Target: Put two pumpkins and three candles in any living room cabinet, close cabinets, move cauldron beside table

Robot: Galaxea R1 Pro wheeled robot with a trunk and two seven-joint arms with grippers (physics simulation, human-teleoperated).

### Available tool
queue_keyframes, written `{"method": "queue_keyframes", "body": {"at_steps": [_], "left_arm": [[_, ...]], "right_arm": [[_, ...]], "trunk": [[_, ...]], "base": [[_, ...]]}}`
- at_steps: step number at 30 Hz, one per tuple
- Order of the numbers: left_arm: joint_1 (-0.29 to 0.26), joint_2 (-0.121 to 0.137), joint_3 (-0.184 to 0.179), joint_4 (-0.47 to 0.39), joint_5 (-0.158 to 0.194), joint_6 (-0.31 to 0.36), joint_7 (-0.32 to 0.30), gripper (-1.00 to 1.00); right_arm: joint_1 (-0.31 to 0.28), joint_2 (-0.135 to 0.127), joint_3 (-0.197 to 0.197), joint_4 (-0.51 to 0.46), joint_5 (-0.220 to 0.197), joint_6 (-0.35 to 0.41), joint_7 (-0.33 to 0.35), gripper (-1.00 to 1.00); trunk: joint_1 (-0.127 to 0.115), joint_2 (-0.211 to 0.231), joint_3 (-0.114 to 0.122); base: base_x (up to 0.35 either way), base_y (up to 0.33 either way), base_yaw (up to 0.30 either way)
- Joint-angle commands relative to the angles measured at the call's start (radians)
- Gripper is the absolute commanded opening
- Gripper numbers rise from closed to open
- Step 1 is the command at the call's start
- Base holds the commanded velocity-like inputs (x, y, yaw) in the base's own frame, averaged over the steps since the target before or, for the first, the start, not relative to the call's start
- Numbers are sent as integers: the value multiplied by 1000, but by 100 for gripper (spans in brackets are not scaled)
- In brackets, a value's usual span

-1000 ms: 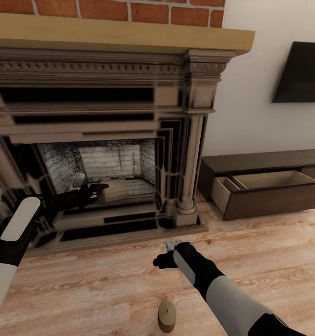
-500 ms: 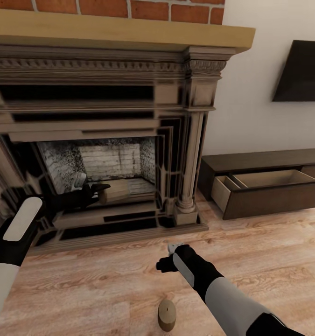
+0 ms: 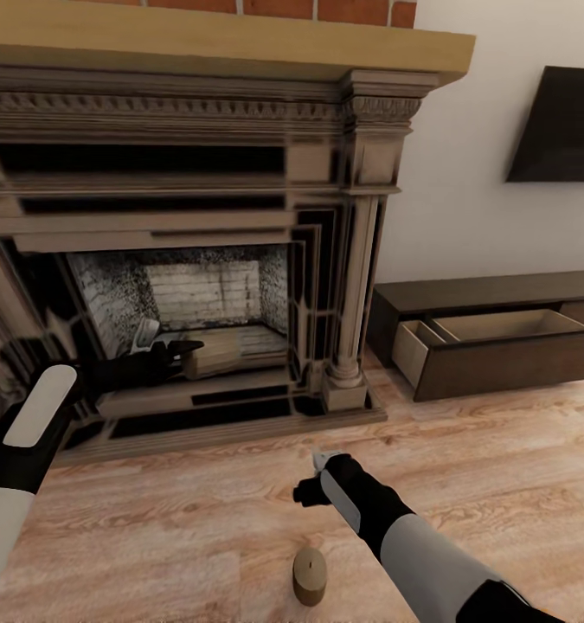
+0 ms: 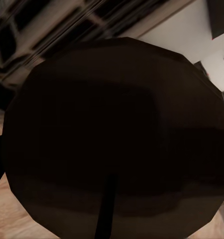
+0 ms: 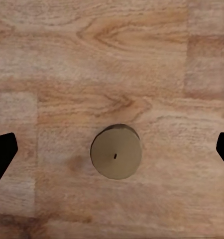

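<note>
Tan squat candle (image 5: 116, 152), flat-topped, on grained wood floor (image 5: 112, 55).

A home living room, rendered in simulation. Straight ahead of the right gripper (image 3: 313, 474), a tall dark columned fireplace (image 3: 196, 260) with a pale wood mantel (image 3: 240, 48) and red brick (image 3: 361, 10) above, sooty white brick lining the firebox. Further off to that gripper's right, a low dark-brown cabinet (image 3: 499, 333) against a plain off-white wall, one drawer pulled out and pale inside. Higher up on that wall, a flat black panel (image 3: 560, 125), probably a wall-mounted television, though cut off at the edge. Under the gripper, warm wood-plank flooring (image 5: 112, 59) with a squat tan candle (image 5: 115, 151) standing on it.
</note>
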Motion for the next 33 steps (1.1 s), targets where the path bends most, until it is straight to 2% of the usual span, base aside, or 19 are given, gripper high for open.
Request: {"method": "queue_keyframes", "body": {"at_steps": [1, 7, 14, 18, 19, 22, 33], "left_arm": [[0, 2, 1, -1, 0, 1, -2, -100], [0, 5, 1, -6, 2, 3, -2, -100], [0, 4, 0, -9, 3, 4, -2, -100], [0, 4, 0, -9, 3, 4, -2, -100], [0, 4, 0, -9, 3, 4, -2, -100], [0, 3, 0, -9, 3, 4, -2, -100], [0, 3, 0, -9, 1, 4, -2, -100]], "right_arm": [[0, 0, 0, 6, 0, -1, -17, 100], [0, 0, 0, 12, 0, -1, -45, 100], [1, 0, 0, 12, 1, -6, -40, 100], [1, 0, 43, 6, 3, -10, -35, 100], [1, 0, 72, 5, 3, -12, -35, 100], [1, 0, 99, 2, 3, -13, -34, 100], [1, 0, 103, -1, 2, -14, -34, 100]], "trunk": [[4, -7, -3], [27, -49, -22], [30, -51, -49], [32, -52, -65], [32, -52, -68], [34, -53, -80], [39, -55, -123]], "base": [[0, 0, 0], [0, 0, 0], [0, 0, 0], [0, 0, 0], [0, 0, 0], [0, 0, 0], [0, 0, 92]]}}
